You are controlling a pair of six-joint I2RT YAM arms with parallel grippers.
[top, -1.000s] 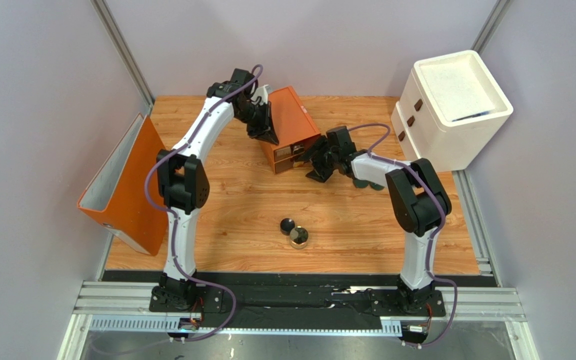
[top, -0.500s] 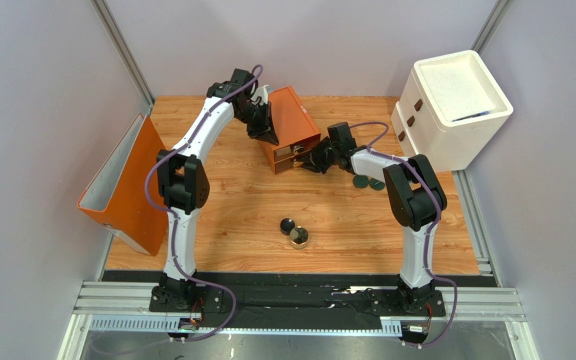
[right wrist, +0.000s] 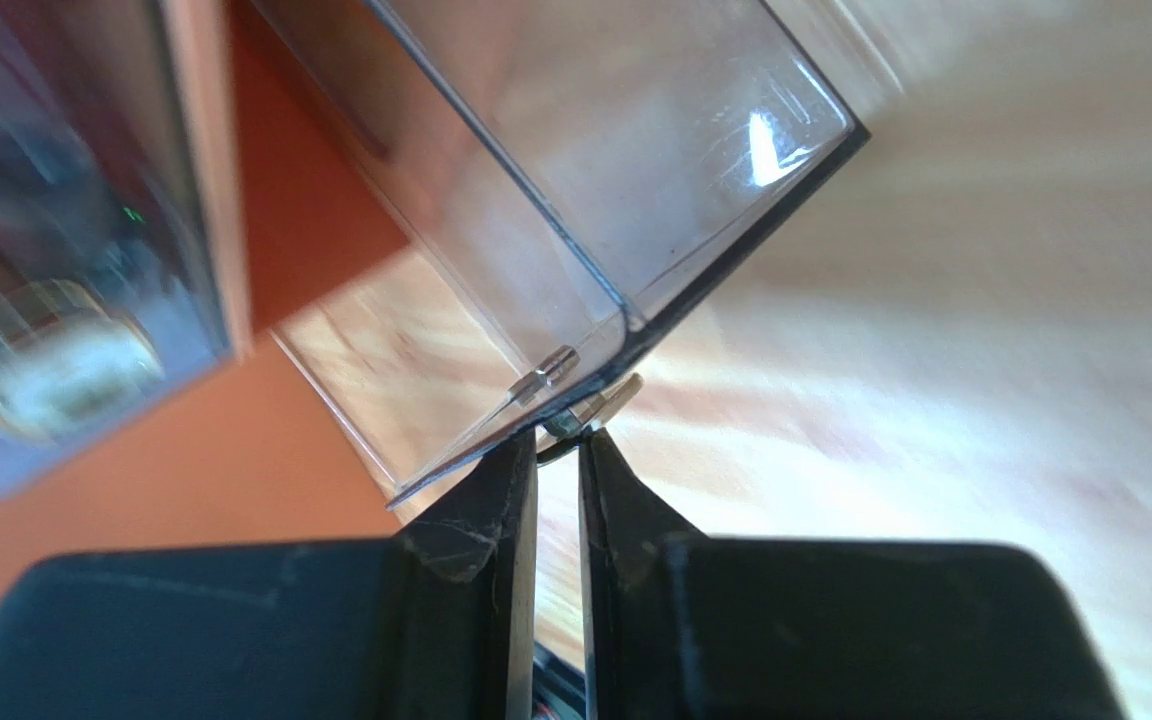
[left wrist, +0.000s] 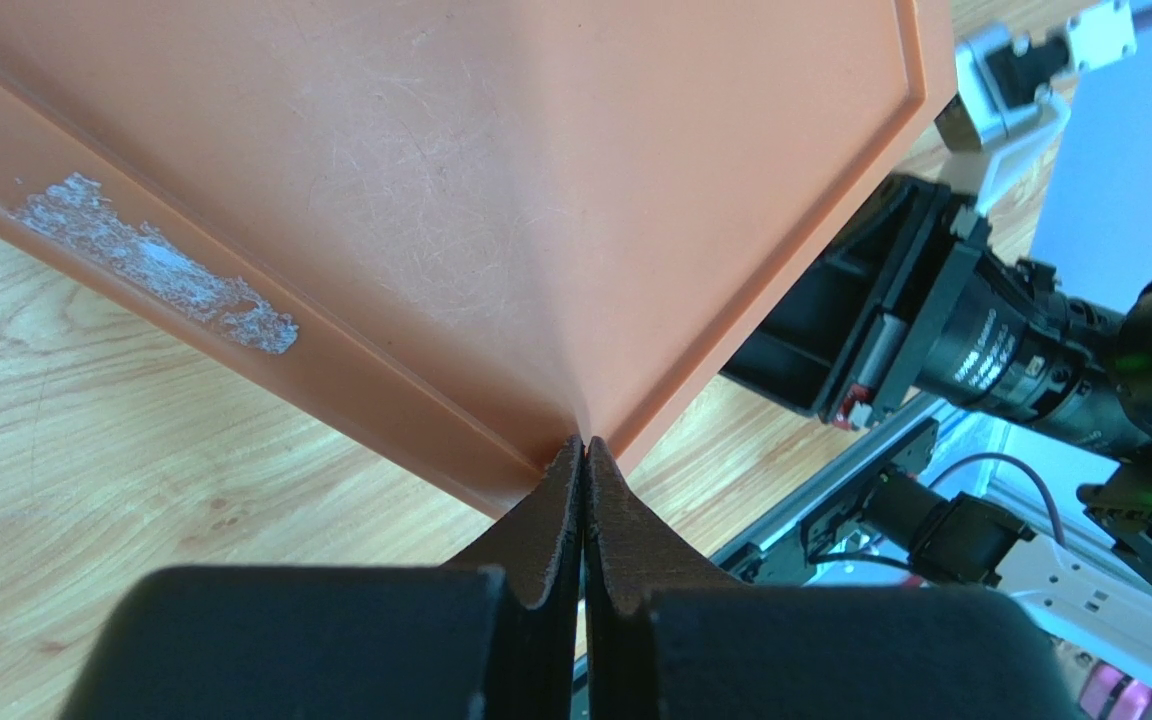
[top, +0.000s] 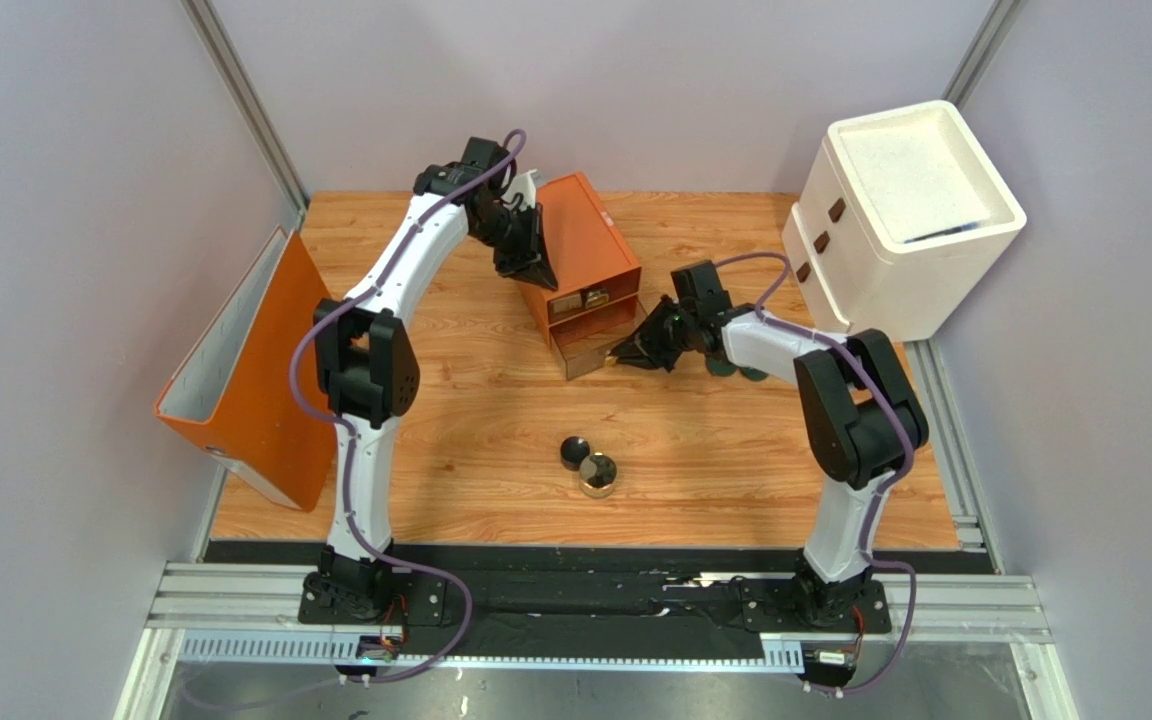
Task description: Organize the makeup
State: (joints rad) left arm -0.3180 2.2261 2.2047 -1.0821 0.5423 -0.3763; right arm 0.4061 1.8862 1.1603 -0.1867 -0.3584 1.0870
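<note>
A black round pot (top: pixel 575 449) and a gold-rimmed jar (top: pixel 597 476) sit side by side on the table's near middle. Dark-green discs (top: pixel 752 372) peek out from behind my right forearm. The orange two-drawer box (top: pixel 585 248) stands at the back centre, its lower clear drawer (top: pixel 591 354) pulled partly out. My right gripper (top: pixel 626 357) (right wrist: pixel 560 438) is shut on that drawer's small metal knob (right wrist: pixel 599 407). The left gripper (top: pixel 543 276) (left wrist: pixel 584 447) is shut, its tips pressed on the box's orange top (left wrist: pixel 507 195). No tubes are in view.
A big white cabinet (top: pixel 905 210) fills the back right corner. An orange bin (top: pixel 244 375) leans at the table's left edge. Something pale (right wrist: pixel 41 368) shows blurred behind the upper drawer's clear front.
The right gripper reached the box, closed on the lower drawer's knob and drew the drawer out toward the front right. The left arm has not moved.
</note>
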